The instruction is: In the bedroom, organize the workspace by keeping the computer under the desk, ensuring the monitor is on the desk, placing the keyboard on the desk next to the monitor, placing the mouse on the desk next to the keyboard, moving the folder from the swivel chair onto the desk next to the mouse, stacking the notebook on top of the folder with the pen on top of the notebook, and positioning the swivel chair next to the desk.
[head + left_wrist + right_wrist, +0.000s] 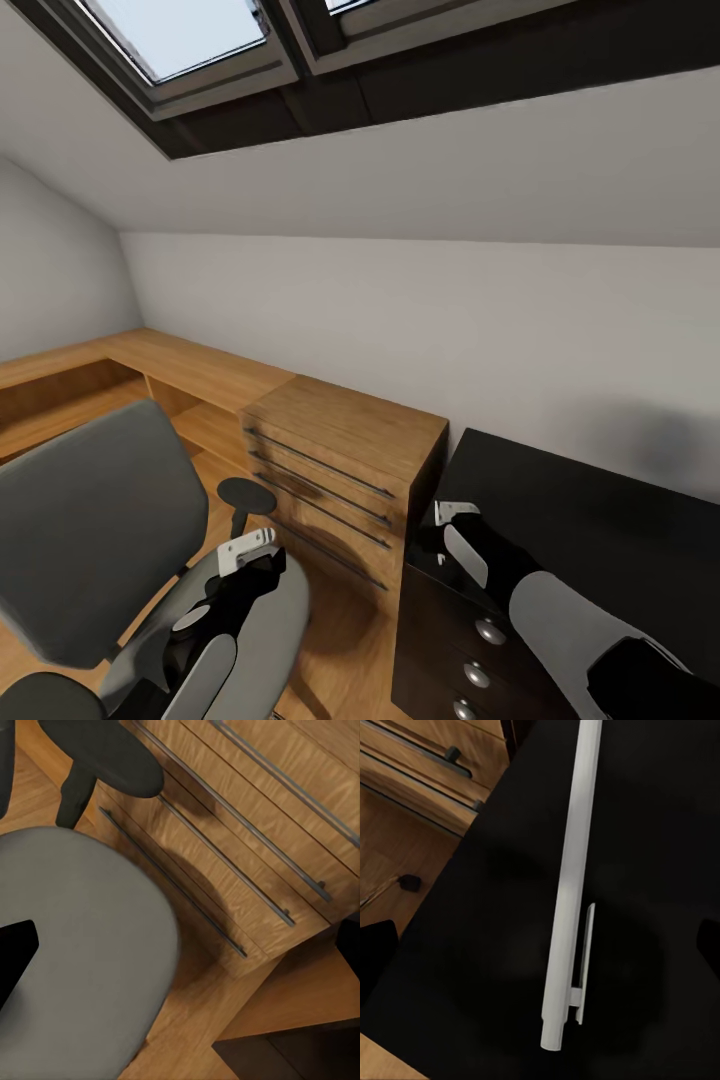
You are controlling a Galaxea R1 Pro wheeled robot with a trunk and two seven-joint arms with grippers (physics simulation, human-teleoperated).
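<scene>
**Pen lying on the black desk top under the right gripper**

In the right wrist view the right gripper's fingers show only as dark tips at the two side edges of the frame, spread wide with nothing between them. Under them lies the pen [571, 881], a thin pale whitish stick with a pocket clip near one end, flat on the glossy black top of the desk [645, 810] and well in from the desk's edge. Past that edge the light wood cabinet [420, 776] and floor appear.

In the head view the right gripper [452, 522] hovers over the desk's [600, 520] near corner, above its drawer unit with round knobs. The cabinet [340, 470] stands just beside the desk, on its left.

The left gripper [248, 550] hangs above the swivel chair's [90, 530] grey seat; its finger spread cannot be told. The left wrist view shows the seat [82, 952], a black armrest [105, 754] and the cabinet's drawer fronts [247, 832] near the seat, a strip of wood floor between them.
</scene>
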